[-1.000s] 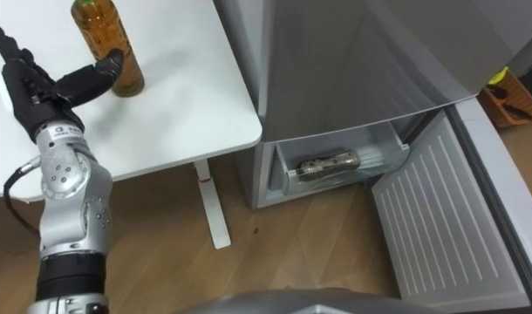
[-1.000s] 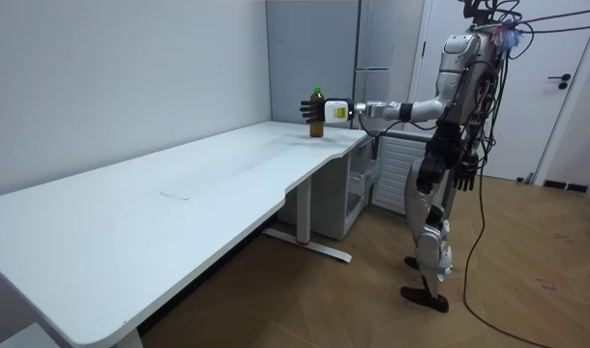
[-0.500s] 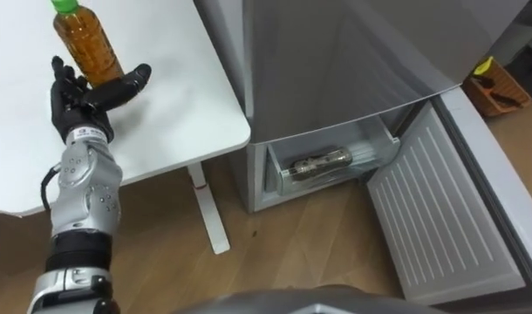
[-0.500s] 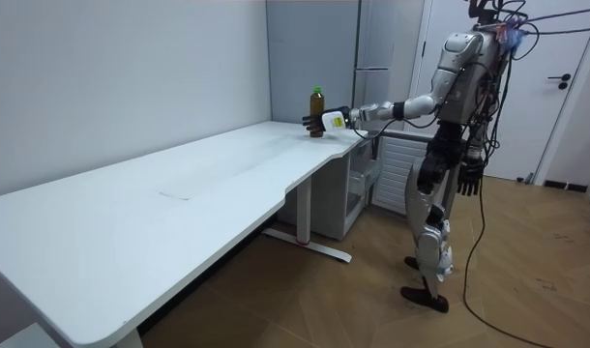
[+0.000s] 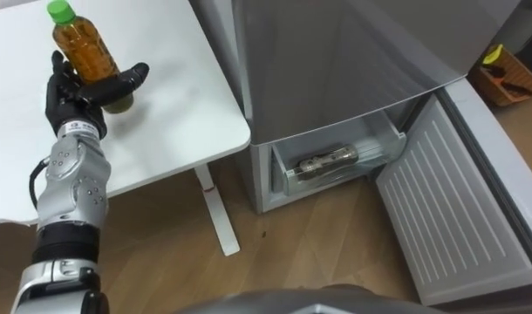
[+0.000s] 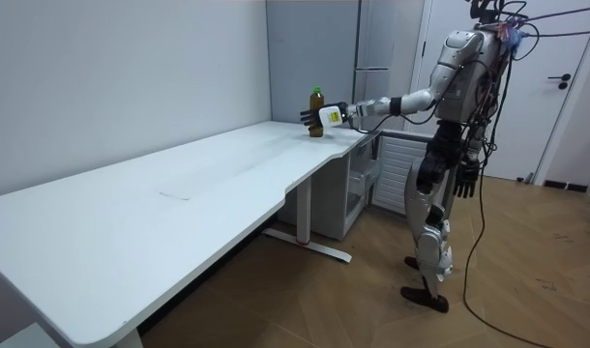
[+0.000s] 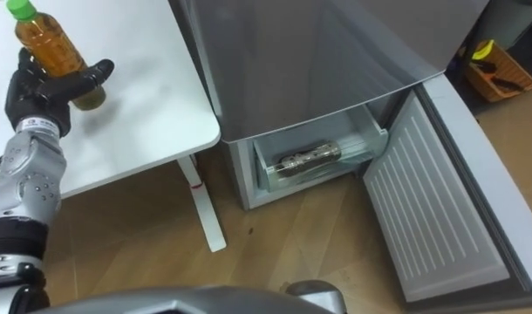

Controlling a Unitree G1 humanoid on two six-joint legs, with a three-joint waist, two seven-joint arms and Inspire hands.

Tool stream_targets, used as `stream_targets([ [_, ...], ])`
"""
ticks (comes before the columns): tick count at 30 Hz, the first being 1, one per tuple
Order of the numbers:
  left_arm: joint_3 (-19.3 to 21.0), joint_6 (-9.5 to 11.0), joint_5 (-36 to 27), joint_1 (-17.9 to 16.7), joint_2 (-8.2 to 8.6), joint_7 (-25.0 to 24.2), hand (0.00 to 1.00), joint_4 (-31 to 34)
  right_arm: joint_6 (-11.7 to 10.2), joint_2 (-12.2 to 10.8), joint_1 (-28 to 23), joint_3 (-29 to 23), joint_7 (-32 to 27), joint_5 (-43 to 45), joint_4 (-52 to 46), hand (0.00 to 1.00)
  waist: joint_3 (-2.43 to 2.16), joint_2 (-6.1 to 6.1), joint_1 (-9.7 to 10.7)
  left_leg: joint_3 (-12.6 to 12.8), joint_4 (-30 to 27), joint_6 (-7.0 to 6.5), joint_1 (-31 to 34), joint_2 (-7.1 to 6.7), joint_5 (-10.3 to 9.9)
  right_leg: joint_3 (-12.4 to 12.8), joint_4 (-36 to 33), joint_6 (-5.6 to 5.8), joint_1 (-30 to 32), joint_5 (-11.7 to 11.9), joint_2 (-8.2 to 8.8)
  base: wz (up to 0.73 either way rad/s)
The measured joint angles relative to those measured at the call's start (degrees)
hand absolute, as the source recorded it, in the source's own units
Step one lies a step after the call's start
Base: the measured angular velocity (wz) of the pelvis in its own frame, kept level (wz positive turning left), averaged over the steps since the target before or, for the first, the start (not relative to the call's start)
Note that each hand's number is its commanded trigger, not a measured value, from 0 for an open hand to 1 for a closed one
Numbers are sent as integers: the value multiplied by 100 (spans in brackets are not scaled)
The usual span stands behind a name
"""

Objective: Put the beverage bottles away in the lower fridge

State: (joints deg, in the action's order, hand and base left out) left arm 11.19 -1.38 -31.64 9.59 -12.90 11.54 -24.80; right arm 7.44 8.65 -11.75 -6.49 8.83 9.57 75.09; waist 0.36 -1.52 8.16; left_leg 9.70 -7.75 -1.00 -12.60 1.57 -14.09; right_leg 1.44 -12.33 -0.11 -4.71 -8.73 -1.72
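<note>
Saw a tea bottle (image 5: 83,48) with a green cap upright on the white table (image 5: 179,96), near the corner next to the grey fridge (image 5: 336,61). Found the left hand (image 5: 74,96) against its lower part, spread wide rather than clenched: thumb stretched straight across the front, fingers (image 5: 55,74) rising along the far side. Saw the bottle's base below that thumb, resting on the table. Made out no readable print on the bottle.

Noted the fridge's top cut off by the frame edge. Below, saw the lower door (image 5: 449,218) swung open and a pale drawer (image 5: 288,174) pulled out, with a second bottle (image 5: 329,163) lying on its side inside, blurred by the drawer's clear front. Caught an orange box (image 5: 513,85) half cropped at the edge.

In the room view, spotted the right hand (image 6: 466,181) hanging by the hip, too small to judge.
</note>
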Motion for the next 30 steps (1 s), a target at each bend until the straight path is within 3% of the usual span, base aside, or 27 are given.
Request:
stream_targets([
  [7, 163, 0, -30, 207, -185, 6, 0, 0, -4, -1, 30, -224, -65, 25, -2, 0, 15, 33, -4, -6, 2, 0, 27, -5, 0, 26, 7, 1, 86, -4, -9, -1],
  [13, 383, 0, -27, 428, -226, 53, 0, 4, -9, 18, 35, -237, -185, 0, 4, 0, 9, 28, -36, -6, 1, 0, 30, 0, 0, 34, 9, 0, 89, -4, -20, -2],
  [28, 383, 0, -27, 441, -236, 81, 0, -5, -32, 27, 47, -239, -288, 17, 18, 0, -15, -23, -41, -43, -5, 0, -7, -7, 0, 28, -29, -8, 83, -9, -20, 0],
  [29, 383, 0, -27, 441, -236, 81, 10, -8, -31, 27, 47, -239, -292, 17, 18, 0, -15, -27, -41, -45, -5, 0, -6, -7, 0, 28, -30, -8, 84, -9, -20, 0],
  [30, 383, -1, -27, 441, -236, 80, 44, -15, -31, 27, 47, -239, -300, 17, 18, 0, -17, -34, -42, -48, -5, 0, -5, -7, 0, 27, -31, -9, 84, -9, -21, 0],
])
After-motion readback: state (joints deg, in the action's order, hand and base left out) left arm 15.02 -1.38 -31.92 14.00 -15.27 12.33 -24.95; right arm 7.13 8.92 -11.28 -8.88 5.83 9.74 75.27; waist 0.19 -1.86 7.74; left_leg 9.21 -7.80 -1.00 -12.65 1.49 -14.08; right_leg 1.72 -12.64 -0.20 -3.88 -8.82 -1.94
